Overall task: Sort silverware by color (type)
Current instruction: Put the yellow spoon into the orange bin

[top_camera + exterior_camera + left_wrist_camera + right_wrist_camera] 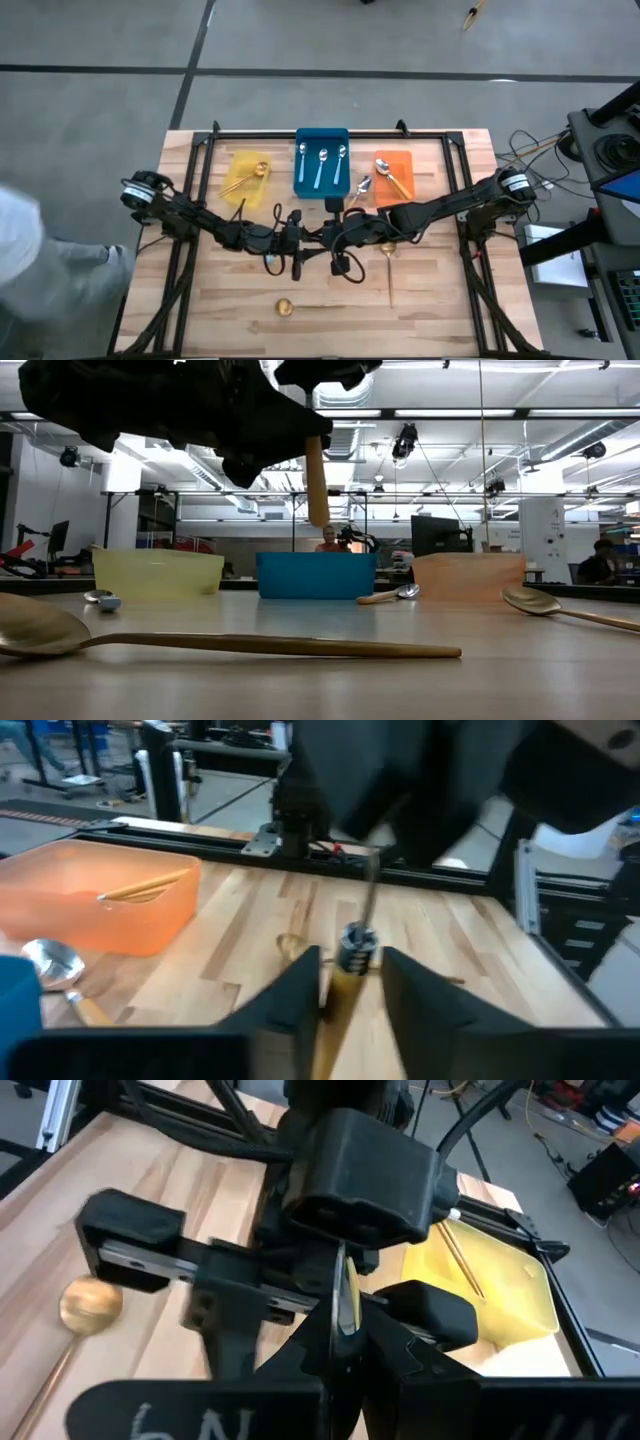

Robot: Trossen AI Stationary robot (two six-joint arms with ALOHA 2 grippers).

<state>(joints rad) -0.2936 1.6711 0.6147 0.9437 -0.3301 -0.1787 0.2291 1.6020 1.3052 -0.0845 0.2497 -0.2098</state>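
Spoon count and layout, front of tabletop (pixel 230 290) to back:

- Gold spoon (pixel 230 645) lies flat across the front edge, unsorted. Second gold spoon (pixel 570 612) is a bit further back on the right, also loose. 2 gold left to move.
- Mid-table, both arms meet above the wood. Right gripper (pixel 345 1325) is clamped on the bowl of an orange-handled spoon (pixel 317 480), so the handle hangs straight down, clear of the surface. Left gripper (pixel 350 982) is closing, fingers (pixel 300 990) either side of that handle. Can't tell if they touch it. Reads as a handover: bowl-end grip leaves the handle free for the other arm to take.
- Stray blue-handled spoon (pixel 103 600) sits in front of the yellow bin (pixel 232 158), seen only from table level.
- Stray orange-handled spoon (pixel 362 187) lies on the wood between blue bin (pixel 322 134) and orange bin (pixel 405 160), just beside the orange one. Not sorted yet.
- Back row, 3 bins side by side, one per colour so each type has its own drop:
  - yellow: at least 1 gold, exact count unclear
  - blue: 3 blue-handled
  - orange: 1 orange-handled

Totals visible: gold 3+, blue 4, orange 3 (1 binned, 1 loose, 1 in the air). My read is roughly half done, with 5 still outside the bins, counting the held one.
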